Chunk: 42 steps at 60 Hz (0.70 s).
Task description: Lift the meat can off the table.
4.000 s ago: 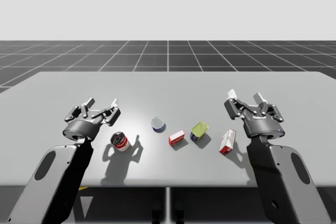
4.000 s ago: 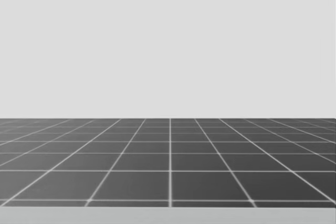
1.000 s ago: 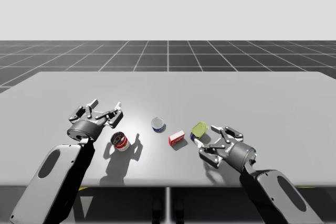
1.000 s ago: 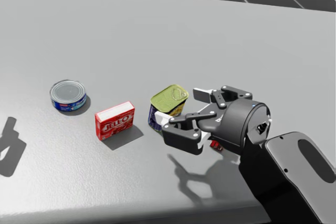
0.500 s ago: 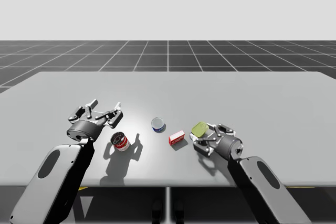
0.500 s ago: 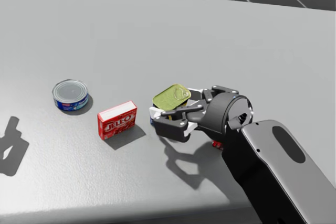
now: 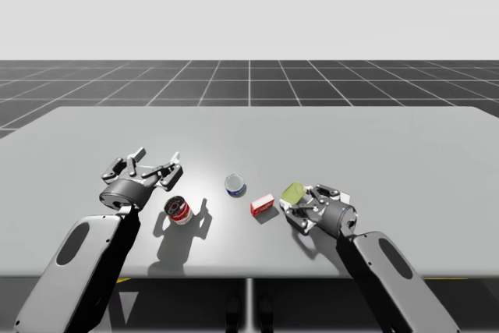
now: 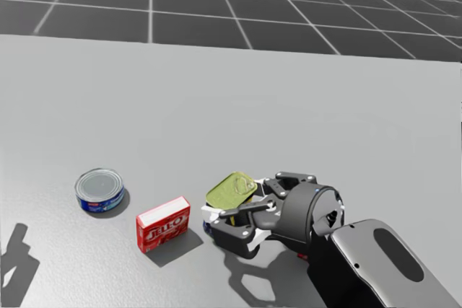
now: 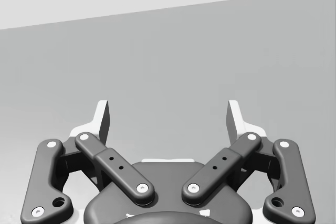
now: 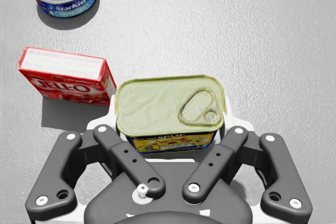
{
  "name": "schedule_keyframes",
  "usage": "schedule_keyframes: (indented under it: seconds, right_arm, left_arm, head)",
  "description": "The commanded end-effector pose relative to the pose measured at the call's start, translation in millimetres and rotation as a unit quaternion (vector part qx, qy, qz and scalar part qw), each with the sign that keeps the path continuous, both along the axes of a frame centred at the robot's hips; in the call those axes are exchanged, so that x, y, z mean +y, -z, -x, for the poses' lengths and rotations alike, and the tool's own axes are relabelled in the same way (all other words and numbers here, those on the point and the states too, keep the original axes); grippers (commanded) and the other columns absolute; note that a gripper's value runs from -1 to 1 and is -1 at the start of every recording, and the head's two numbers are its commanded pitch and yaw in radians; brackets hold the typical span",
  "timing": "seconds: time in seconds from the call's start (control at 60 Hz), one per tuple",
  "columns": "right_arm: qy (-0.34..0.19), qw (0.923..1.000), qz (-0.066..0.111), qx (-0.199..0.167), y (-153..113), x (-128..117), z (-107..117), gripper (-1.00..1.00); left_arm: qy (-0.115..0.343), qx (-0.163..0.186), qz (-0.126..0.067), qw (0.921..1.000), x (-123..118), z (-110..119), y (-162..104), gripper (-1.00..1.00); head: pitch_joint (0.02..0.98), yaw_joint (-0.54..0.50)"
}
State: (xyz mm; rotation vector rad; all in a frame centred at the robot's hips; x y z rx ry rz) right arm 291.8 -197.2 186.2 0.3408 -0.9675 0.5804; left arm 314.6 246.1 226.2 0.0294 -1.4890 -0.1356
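Note:
The meat can [image 7: 295,191] is a rectangular tin with a yellow-green pull-tab lid and blue sides, standing right of the table's middle. My right gripper [image 7: 299,202] comes at it from the right. The right wrist view has the meat can [image 10: 168,106] between the fingers of my right gripper [image 10: 167,124], with a white pad against each short side. In the head view the meat can [image 8: 231,189] looks tilted inside the right gripper [image 8: 242,203]. Whether it still touches the table I cannot tell. My left gripper [image 7: 156,160] hangs open at the left, and the left gripper [image 9: 169,116] holds nothing.
A small red box [image 7: 262,205] lies just left of the meat can, and a flat blue can [image 7: 235,185] stands beyond it. A red and white round can [image 7: 179,210] stands near my left gripper. The grey table [image 7: 249,138] stretches far back.
My right gripper has slid in from the right and shut around the meat can. My head has turned, so more of the far table shows. The left arm has not moved.

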Motion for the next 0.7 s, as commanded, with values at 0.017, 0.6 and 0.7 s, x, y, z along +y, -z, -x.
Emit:
schedule_keyframes:
  seconds: [0.017, 0.6, 0.7]
  right_arm:
    - [0.037, 0.9992, 0.013, 0.012, 7.5, -5.2, -1.6, 0.95]
    - [0.032, 0.9989, -0.028, -0.019, -14.9, -9.9, 0.8, 0.94]
    - [0.038, 0.9974, -0.050, -0.036, -31.3, -11.5, 0.1, 0.99]
  left_arm:
    - [0.000, 0.001, -0.001, 1.0000, -0.3, -0.3, 0.4, -1.00]
    - [-0.002, 0.001, 0.001, 1.0000, -0.5, 0.3, 1.1, -1.00]
    - [-0.002, 0.000, 0.001, 1.0000, -0.1, 0.2, 0.8, -1.00]
  head:
    - [0.600, -0.23]
    - [0.452, -0.23]
    - [0.457, -0.23]
